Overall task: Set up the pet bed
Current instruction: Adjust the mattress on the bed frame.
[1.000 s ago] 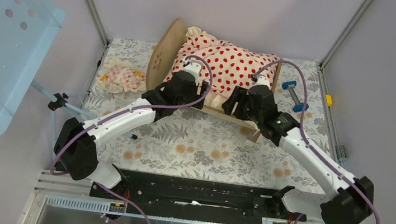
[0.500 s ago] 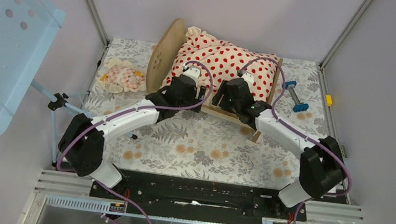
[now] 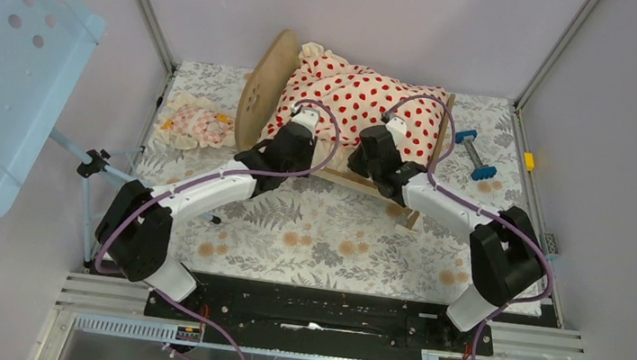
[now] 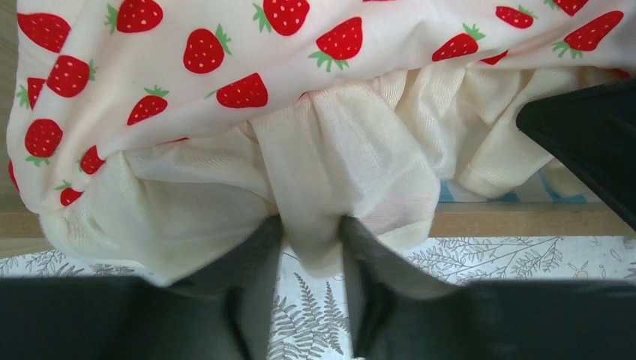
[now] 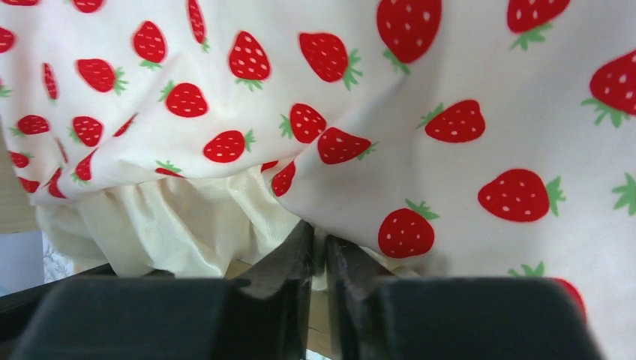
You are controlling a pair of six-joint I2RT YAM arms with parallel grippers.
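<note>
The pet bed [image 3: 267, 84] stands at the back of the table, its round wooden headboard on the left. A cream ruffled blanket with red strawberries [image 3: 364, 104] lies heaped over it. My left gripper [image 3: 304, 133] is at the blanket's near edge, shut on a fold of the cream ruffle [image 4: 337, 172] above the bed's side rail [image 4: 525, 220]. A sliver of blue striped mattress [image 4: 448, 193] shows under the ruffle. My right gripper [image 3: 379, 146] is a little to the right on the same edge. Its fingers [image 5: 292, 262] pinch the thin hem of the blanket [image 5: 450, 112].
A small pink pillow [image 3: 197, 123] lies left of the headboard. A blue dumbbell toy [image 3: 474, 155] and a small yellow piece [image 3: 529, 160] lie right of the bed. A light blue perforated panel [image 3: 2, 62] on a stand overhangs the far left. Floral cloth [image 3: 327, 235] covers the table.
Both grippers came down to the blanket's near edge and closed on it. The right arm folded in towards the left, its elbow now at the right.
</note>
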